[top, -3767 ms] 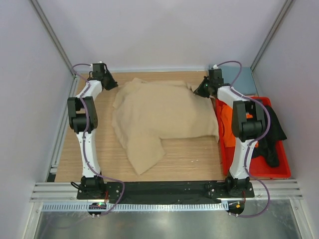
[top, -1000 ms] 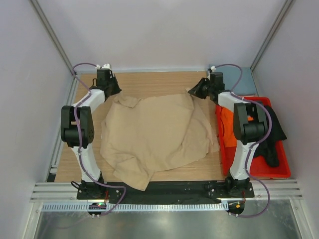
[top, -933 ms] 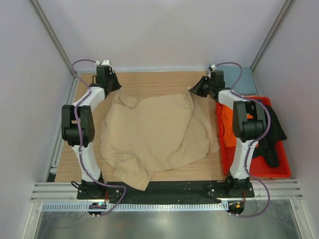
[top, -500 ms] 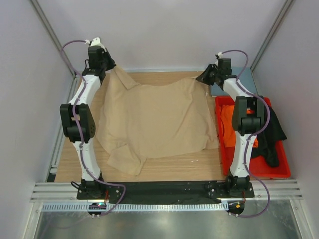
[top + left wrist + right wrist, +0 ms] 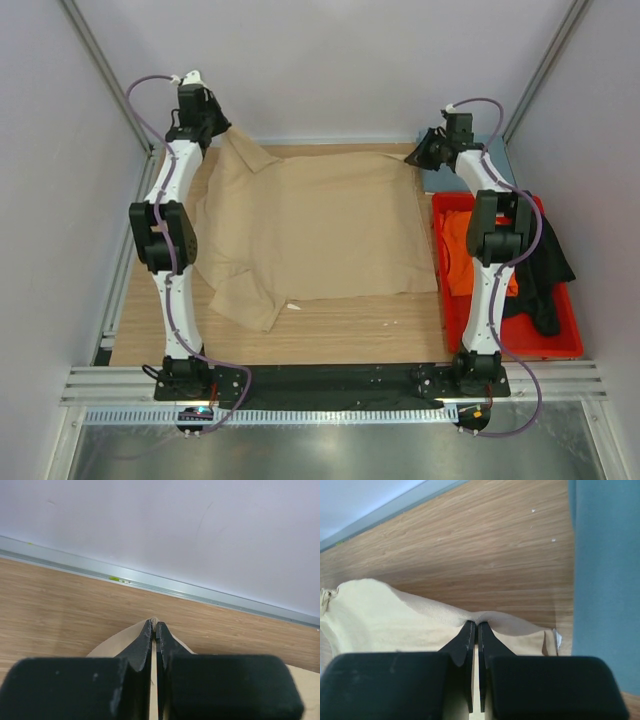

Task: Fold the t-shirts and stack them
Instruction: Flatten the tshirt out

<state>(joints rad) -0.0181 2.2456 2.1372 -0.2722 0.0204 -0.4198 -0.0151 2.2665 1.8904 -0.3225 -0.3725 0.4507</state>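
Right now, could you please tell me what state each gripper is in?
Left gripper: shut on the tan t-shirt.
Right gripper: shut on the same tan t-shirt.

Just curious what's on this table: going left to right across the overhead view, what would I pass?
First the left gripper → spread tan-beige cloth t-shirt → right gripper → crumpled orange t-shirt → black t-shirt.

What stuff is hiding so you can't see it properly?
- Top view: the right arm covers part of the orange shirt in the red bin.
- Right wrist view: the blue-grey object is cut off by the edge.
- Left wrist view: the left claw blocks most of the tan shirt.
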